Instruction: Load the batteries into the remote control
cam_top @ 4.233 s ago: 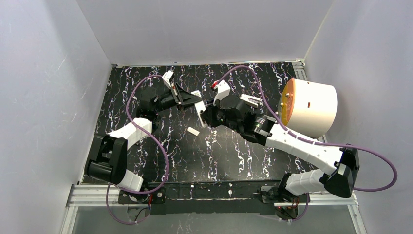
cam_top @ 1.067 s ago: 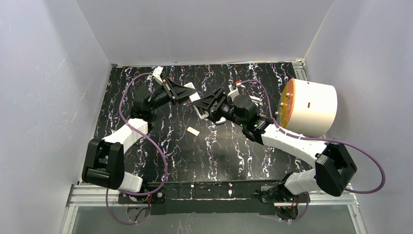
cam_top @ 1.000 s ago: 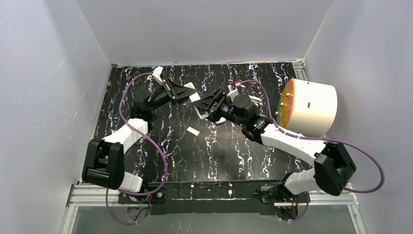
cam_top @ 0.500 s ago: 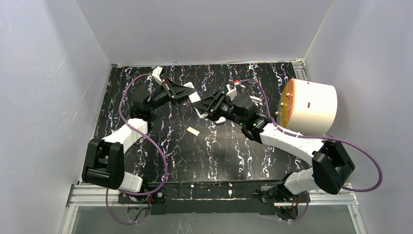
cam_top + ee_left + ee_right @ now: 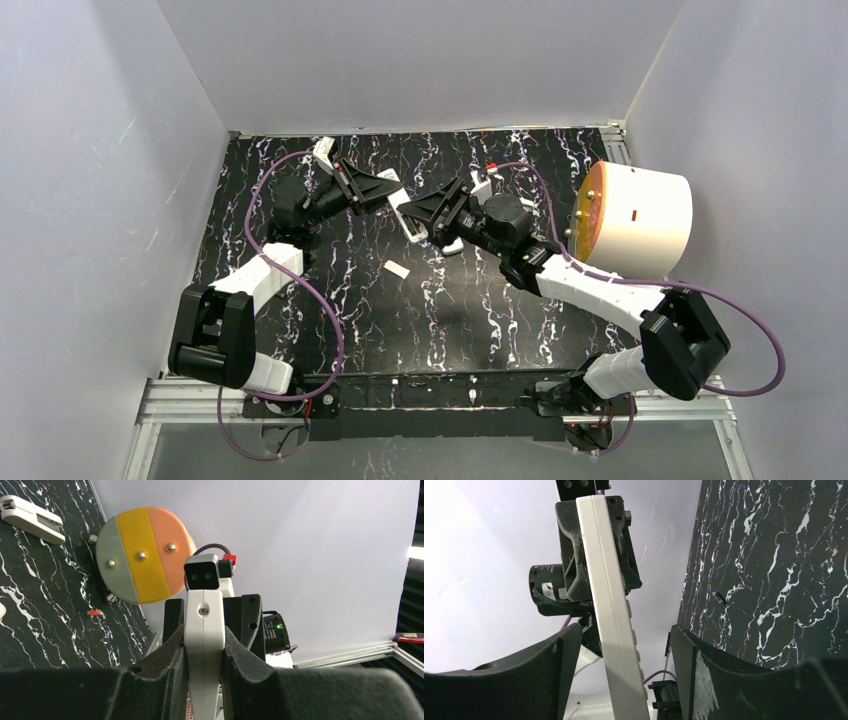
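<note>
left gripper (image 5: 384, 190) clamps the white remote control (image 5: 406, 216) by one end, its fingers (image 5: 170, 650) pressed to both flanks. it holds the remote in the air over the 12 o'clock part of the black marbled table (image 5: 480, 320). right gripper (image 5: 430, 210) faces it from the 3 o'clock side, jaws spread wide past the remote's free end. seen from the right wrist, the remote stands between the two fingers (image 5: 544, 670) with a gap on each side, gripped by neither. half a second earlier those jaws sat closer about the remote. four seconds back both wrists were nearer the table's middle and the remote hung toward 6 o'clock; the left arm has since swung toward 11 o'clock. a small white flat piece (image 5: 397, 269) lies at 6 o'clock of the remote, where it lay before. one slim battery (image 5: 93, 612) with a red end lies on the table at 7 o'clock of the drum (image 5: 640, 220), near its striped face, in the left wrist view. a tiny dark piece (image 5: 719, 598) lies alone on the table in the right wrist view; what it is cannot be told.
</note>
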Controlling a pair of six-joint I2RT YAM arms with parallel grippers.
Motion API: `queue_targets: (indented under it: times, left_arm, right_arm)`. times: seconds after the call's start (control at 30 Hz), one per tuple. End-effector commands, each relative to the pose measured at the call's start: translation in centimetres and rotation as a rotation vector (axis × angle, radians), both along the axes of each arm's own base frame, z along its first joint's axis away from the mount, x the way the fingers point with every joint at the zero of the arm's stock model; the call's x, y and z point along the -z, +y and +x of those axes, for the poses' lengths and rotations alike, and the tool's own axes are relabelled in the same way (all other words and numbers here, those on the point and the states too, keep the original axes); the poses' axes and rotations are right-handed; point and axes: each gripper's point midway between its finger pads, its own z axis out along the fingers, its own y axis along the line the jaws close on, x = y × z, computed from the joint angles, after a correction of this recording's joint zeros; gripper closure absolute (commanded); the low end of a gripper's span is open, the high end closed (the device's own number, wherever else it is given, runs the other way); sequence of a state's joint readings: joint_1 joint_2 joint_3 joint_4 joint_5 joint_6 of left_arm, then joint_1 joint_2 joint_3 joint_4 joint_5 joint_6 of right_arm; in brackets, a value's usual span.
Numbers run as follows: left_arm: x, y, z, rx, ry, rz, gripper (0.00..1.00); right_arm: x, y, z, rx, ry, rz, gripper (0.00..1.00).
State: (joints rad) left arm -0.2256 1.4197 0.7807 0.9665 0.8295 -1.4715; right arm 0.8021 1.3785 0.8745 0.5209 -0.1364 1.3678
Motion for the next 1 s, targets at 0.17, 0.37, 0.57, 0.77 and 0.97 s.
queue_targets:
  times: [0.17,0.37,0.57,0.77,0.97]
  left_arm:
    - [-2.0,0.0,-0.8,0.017,-0.089,-0.01,1.0]
    - [-2.0,0.0,-0.9,0.018,-0.087,-0.011,1.0]
    - [-2.0,0.0,-0.9,0.021,-0.089,-0.01,1.0]
    - [-1.3,0.1,-1.2,0.025,-0.113,0.016,1.0]
    - [1.2,1.5,-2.0,0.009,-0.177,0.112,1.0]
  right_arm:
    - [-2.3,-1.2,-1.4,-0.03,-0.144,0.061,0.44]
    - [-1.4,-1.3,-1.4,-0.032,-0.151,0.029,0.61]
    - [-1.2,-1.3,-1.4,-0.032,-0.169,0.006,0.6]
    - [-2.9,-2.8,-0.3,0.013,-0.212,-0.011,0.28]
    - [-2.2,-7.5,2.3,0.131,-0.272,-0.222,0.25]
